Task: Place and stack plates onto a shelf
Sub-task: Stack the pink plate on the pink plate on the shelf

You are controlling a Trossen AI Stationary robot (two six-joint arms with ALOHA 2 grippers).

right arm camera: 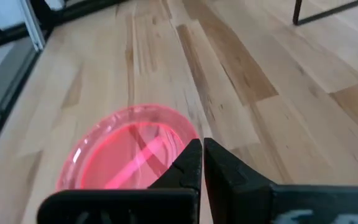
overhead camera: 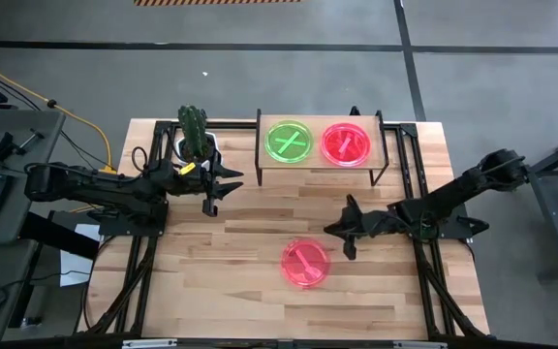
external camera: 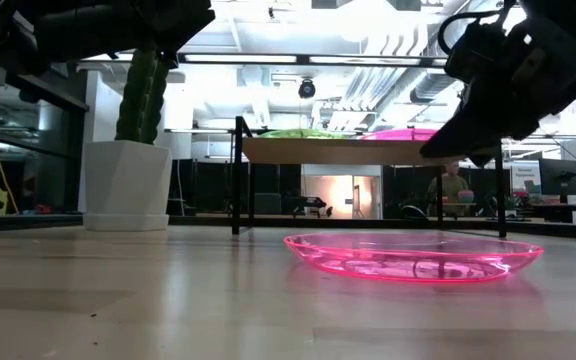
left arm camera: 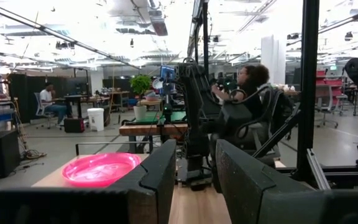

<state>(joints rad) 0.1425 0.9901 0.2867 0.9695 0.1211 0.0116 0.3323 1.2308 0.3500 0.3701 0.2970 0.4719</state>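
A pink plate (overhead camera: pixel 305 263) lay flat on the counter (overhead camera: pixel 211 281), near its front edge and well apart from the shelf (overhead camera: pixel 318 165). On the shelf sat a green plate (overhead camera: pixel 289 142) on the left and a pink stack (overhead camera: pixel 346 143) on the right, side by side. The right hand (overhead camera: pixel 345 233) hung just beyond the lone plate, empty, its fingers (right arm camera: pixel 191 165) nearly together. The left hand (overhead camera: pixel 214 191) waited near the cactus pot (overhead camera: pixel 198 145), holding nothing, fingers (left arm camera: pixel 160 168) a little apart.
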